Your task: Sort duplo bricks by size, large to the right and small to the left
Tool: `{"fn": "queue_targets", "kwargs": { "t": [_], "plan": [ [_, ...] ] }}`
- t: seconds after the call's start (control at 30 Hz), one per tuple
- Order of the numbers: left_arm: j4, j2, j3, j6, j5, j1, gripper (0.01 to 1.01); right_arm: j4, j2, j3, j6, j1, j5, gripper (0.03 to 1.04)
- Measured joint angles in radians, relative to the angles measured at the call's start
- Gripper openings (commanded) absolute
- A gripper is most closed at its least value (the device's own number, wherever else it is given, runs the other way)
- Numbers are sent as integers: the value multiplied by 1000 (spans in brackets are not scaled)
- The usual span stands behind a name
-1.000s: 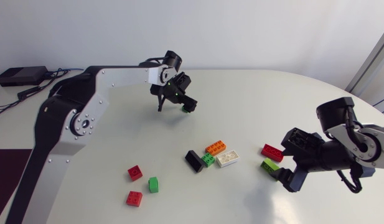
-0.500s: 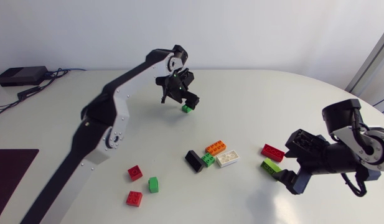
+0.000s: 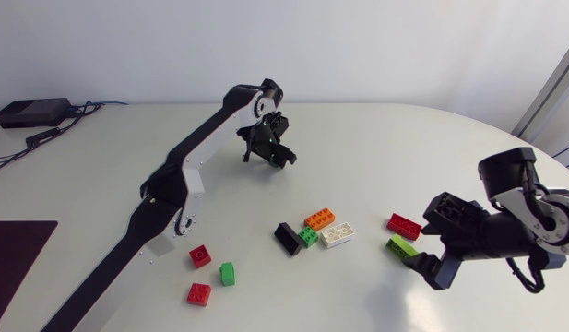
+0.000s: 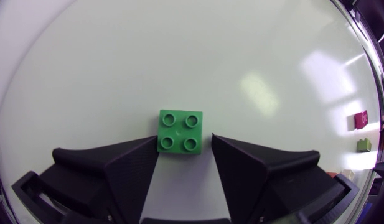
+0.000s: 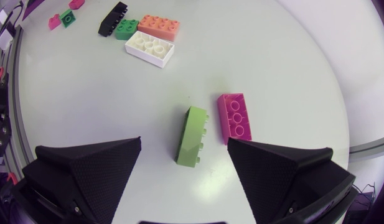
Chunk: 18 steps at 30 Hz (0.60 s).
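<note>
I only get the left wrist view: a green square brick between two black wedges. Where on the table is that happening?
Observer: On the far side of the table. The left gripper is at the small green brick, well beyond a cluster of four bricks in the middle.
Operator: What's in that cluster?
Observer: A black brick, a second small green brick, an orange brick and a white brick, packed close together.
Operator: And the other arm?
Observer: The right gripper is open above a lime brick that lies on its side, with a red brick beside it.
</note>
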Motion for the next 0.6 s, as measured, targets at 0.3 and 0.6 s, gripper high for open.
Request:
{"fn": "queue_targets", "kwargs": {
  "t": [0.3, 0.6],
  "plan": [
    [-134, -27, 7, -8, 67, 6, 310, -14, -20, 0, 0, 0, 0, 998],
    [-116, -470, -524, -30, 166, 67, 313, -49, -85, -10, 4, 23, 1, 998]
  ]
}}
